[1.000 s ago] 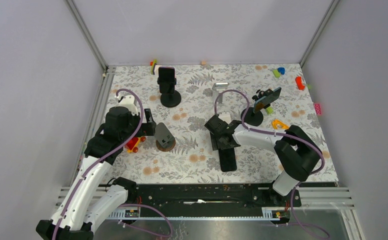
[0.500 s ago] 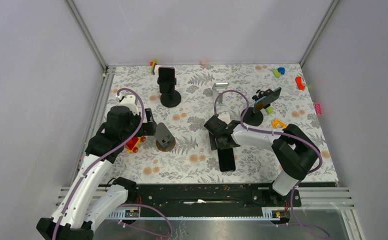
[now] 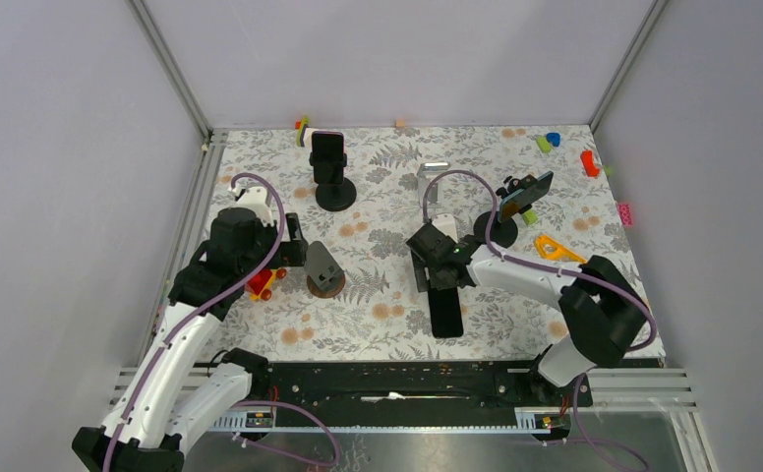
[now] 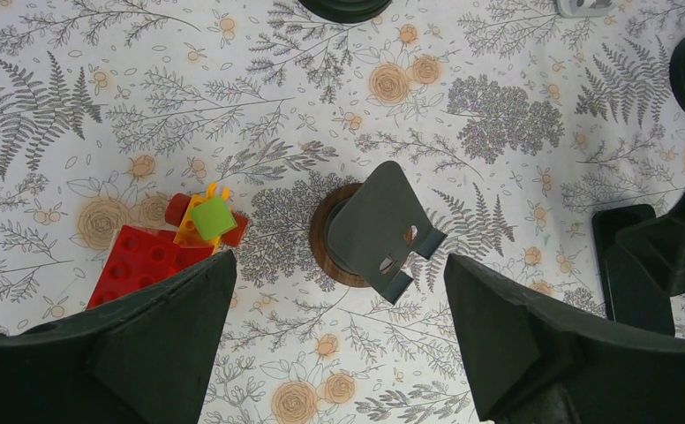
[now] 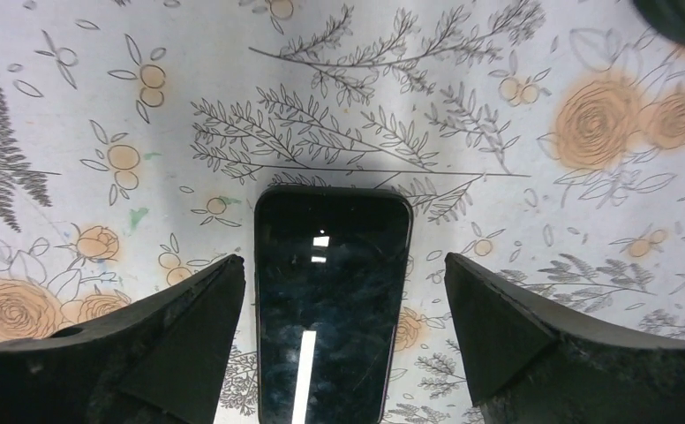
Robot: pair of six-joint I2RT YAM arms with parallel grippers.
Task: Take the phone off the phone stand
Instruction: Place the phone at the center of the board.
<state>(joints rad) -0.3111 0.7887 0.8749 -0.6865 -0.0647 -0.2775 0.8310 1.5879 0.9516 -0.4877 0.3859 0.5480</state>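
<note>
A black phone [image 3: 446,317] lies flat on the floral mat, screen up, and shows in the right wrist view [image 5: 330,300]. My right gripper [image 3: 435,267] hovers over its far end, open, with a finger on each side and not touching it [image 5: 342,261]. An empty grey phone stand on a round wooden base [image 3: 324,270] stands left of the phone. My left gripper [image 3: 294,254] is open and empty just left of that stand, which shows between its fingers [image 4: 376,228].
A black stand with a phone [image 3: 329,169] is at the back. Another black stand holds a tilted phone [image 3: 523,193] at the right. A silver stand [image 3: 431,180] is between them. Red and yellow bricks [image 4: 158,250] lie by my left gripper. Small toys lie along the far and right edges.
My right arm's elbow has swung to the right and its gripper has turned a little over the phone's far end. The phone and the left arm have not moved.
</note>
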